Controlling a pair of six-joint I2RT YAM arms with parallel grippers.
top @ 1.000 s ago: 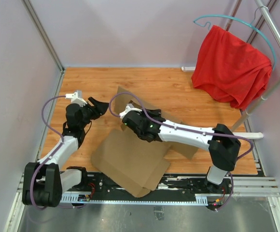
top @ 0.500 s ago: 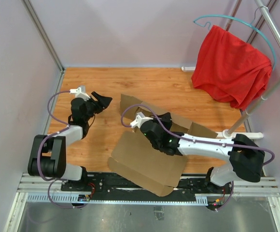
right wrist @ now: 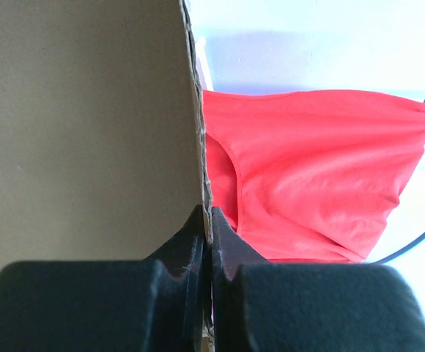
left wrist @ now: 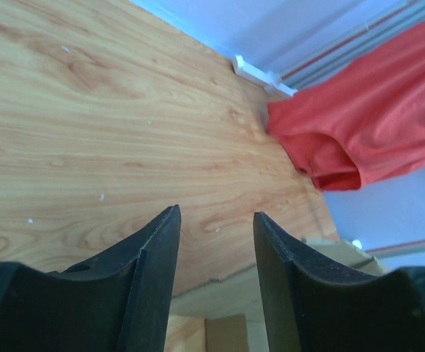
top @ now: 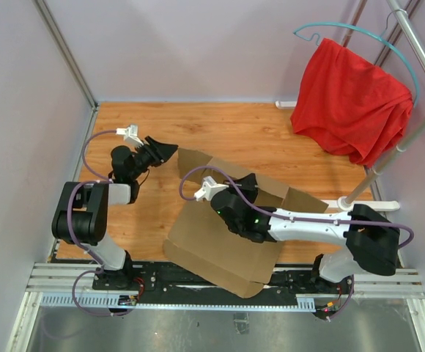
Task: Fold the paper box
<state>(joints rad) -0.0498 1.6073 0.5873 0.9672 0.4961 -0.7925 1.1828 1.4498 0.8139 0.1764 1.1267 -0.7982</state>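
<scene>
The paper box [top: 214, 251] is a flat brown cardboard sheet with flaps, lying on the wooden table and overhanging its near edge. My right gripper [top: 250, 182] is shut on an upright flap near the sheet's far side. In the right wrist view its jaws [right wrist: 207, 214] pinch the thin cardboard edge [right wrist: 88, 132]. My left gripper [top: 170, 152] hovers just left of the box's far left corner. Its black fingers [left wrist: 214, 213] stand open with nothing between them. The cardboard edge [left wrist: 234, 302] shows just beyond them.
A red cloth [top: 352, 103] hangs on a teal hanger from a metal rack [top: 420, 45] at the back right, with the rack's foot [top: 370, 204] beside the box. Pale walls enclose the wooden table [top: 249, 128] on three sides.
The left gripper swung up and right toward the box's far left corner and its jaws narrowed somewhat. The right arm carried the cardboard to the right, then held it.
</scene>
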